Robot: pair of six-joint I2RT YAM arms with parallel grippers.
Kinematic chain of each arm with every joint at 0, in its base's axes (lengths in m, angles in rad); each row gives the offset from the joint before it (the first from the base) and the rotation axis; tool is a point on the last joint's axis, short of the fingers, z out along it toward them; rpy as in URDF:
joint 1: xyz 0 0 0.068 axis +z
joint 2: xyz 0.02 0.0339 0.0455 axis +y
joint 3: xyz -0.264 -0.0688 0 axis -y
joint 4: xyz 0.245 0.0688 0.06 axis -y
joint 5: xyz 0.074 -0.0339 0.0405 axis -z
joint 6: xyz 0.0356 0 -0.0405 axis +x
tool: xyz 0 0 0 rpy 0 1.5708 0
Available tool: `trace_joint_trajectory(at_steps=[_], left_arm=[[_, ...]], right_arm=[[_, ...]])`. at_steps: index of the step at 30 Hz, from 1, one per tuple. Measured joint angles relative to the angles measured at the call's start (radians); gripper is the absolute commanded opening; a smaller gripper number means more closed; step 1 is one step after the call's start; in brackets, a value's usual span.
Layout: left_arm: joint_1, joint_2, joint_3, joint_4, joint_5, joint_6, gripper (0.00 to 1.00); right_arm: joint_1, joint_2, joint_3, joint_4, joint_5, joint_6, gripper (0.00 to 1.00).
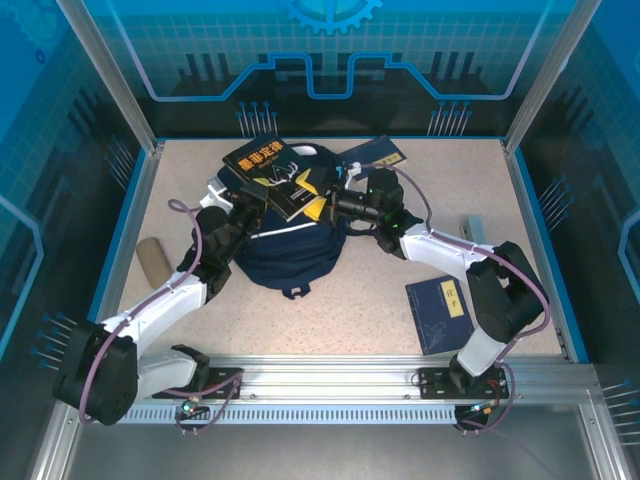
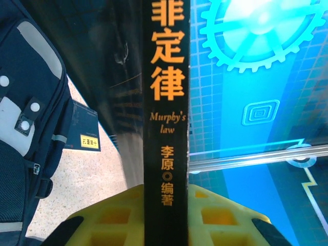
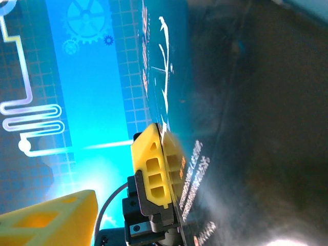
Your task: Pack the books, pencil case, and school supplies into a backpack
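The black book (image 1: 268, 168) hangs tilted over the navy backpack (image 1: 290, 245). My left gripper (image 1: 262, 203) is shut on its lower edge; in the left wrist view the spine (image 2: 165, 102) stands between the yellow fingers (image 2: 118, 215). My right gripper (image 1: 335, 203) is at the book's right edge, jaws apart. Its one visible finger (image 3: 51, 218) is clear of the glossy cover (image 3: 246, 128). One navy book (image 1: 385, 152) lies behind the backpack and another with a yellow label (image 1: 440, 312) lies near right. The tan pencil case (image 1: 152, 258) lies at the left.
A small grey object (image 1: 472, 230) lies on the table behind the right arm's forearm. Blue walls and metal frame posts (image 1: 140, 110) enclose the table. In the left wrist view the backpack (image 2: 25, 128) lies left of the held book, with a navy book (image 2: 84, 133) beyond it.
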Motion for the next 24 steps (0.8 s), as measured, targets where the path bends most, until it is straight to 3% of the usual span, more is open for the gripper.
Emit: trace_joint_trajectory(at_steps=[6, 11, 14, 16, 18, 21, 24], left_arm=[[0.000, -0.037, -0.018, -0.006, -0.018, -0.002, 0.11], [-0.002, -0.072, -0.024, -0.026, -0.034, -0.002, 0.18], [-0.002, -0.086, -0.031, -0.049, -0.037, 0.002, 0.41], [-0.002, -0.111, -0.036, -0.094, -0.032, 0.018, 0.65], [-0.003, -0.142, -0.036, -0.155, -0.028, 0.037, 0.79], [-0.003, -0.194, -0.024, -0.287, -0.026, 0.105, 0.93], [-0.003, -0.214, 0.012, -0.416, -0.019, 0.208, 0.97]], right_arm=[[0.002, 0.005, 0.000, -0.005, -0.015, -0.030, 0.41], [0.002, 0.006, 0.008, -0.032, -0.022, -0.073, 0.13], [0.001, 0.006, 0.032, -0.067, -0.030, -0.117, 0.04], [-0.003, 0.006, 0.045, -0.103, -0.024, -0.151, 0.01], [-0.011, 0.003, 0.045, -0.149, -0.019, -0.192, 0.00], [-0.040, -0.008, 0.045, -0.248, -0.012, -0.269, 0.00], [-0.087, -0.046, 0.045, -0.393, 0.002, -0.371, 0.00]])
